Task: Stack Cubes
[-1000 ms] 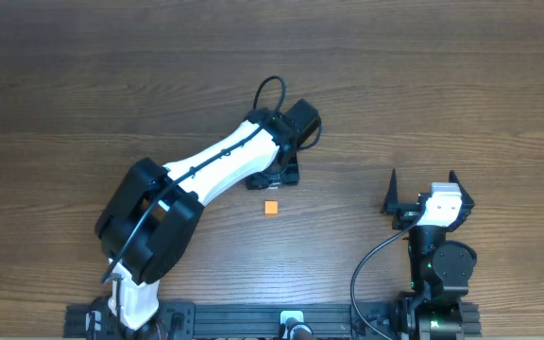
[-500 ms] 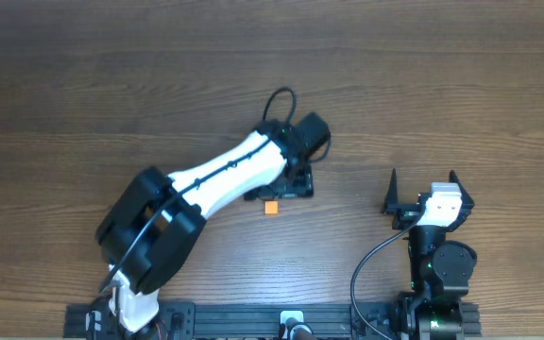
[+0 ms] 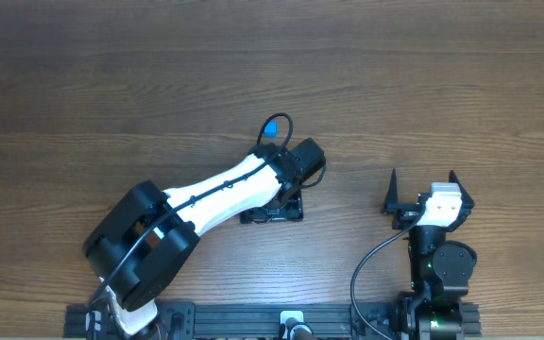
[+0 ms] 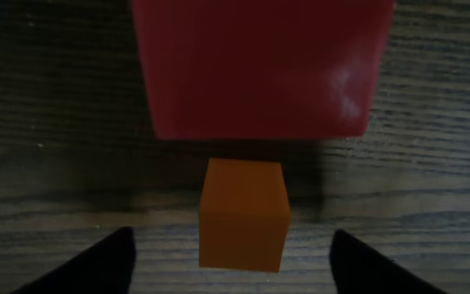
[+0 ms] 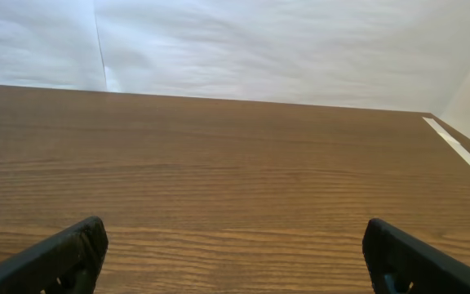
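– Left arm's slid down the frame since a second ago, hasn't it?
– Yes. Its left gripper [image 3: 272,213] sat higher up then, with the orange cube [image 4: 245,214] plain to see below it. Now it covers that cube near the centre of the top view, and a blue cube [image 3: 271,128] has come into sight just above the arm.
– Fingers?
– Spread apart, gripping nothing. In the left wrist view the orange cube sits on the table [image 3: 111,76] between them, low in the frame. A red cube [image 4: 259,69] lies just beyond it, at the upper centre.
– And the right gripper [image 3: 423,179]?
– Unmoved at the lower right, fingers wide apart over bare wood.
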Controlling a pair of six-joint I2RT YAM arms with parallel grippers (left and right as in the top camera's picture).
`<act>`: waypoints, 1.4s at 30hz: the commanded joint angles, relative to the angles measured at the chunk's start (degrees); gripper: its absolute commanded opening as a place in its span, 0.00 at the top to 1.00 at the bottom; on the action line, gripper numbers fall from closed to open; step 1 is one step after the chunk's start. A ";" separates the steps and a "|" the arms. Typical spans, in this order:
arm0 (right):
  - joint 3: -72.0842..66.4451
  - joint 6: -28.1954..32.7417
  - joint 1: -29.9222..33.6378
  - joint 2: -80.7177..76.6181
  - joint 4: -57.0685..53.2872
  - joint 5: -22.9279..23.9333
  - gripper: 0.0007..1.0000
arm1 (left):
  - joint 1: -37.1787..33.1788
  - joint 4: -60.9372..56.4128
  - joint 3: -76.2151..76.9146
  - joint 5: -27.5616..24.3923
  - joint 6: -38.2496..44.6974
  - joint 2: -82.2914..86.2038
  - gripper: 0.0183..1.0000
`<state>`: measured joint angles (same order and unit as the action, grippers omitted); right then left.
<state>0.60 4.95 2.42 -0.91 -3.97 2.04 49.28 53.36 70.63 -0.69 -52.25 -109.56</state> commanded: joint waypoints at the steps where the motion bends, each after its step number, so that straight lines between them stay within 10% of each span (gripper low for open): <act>1: -0.31 0.28 -0.26 0.52 -0.15 -0.28 0.01 | -0.15 -0.52 -0.35 0.09 -0.50 1.88 0.38; 22: -0.31 0.26 -0.26 0.52 -0.15 -0.28 0.01 | -0.31 -0.59 -0.35 0.57 -0.70 1.88 0.77; 42: -0.31 0.28 -0.26 0.52 -0.15 -0.28 0.01 | -2.56 8.22 10.12 2.51 0.72 7.56 0.83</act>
<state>0.60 4.95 2.42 -0.91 -3.95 2.04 47.86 60.97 76.51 0.16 -52.47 -103.57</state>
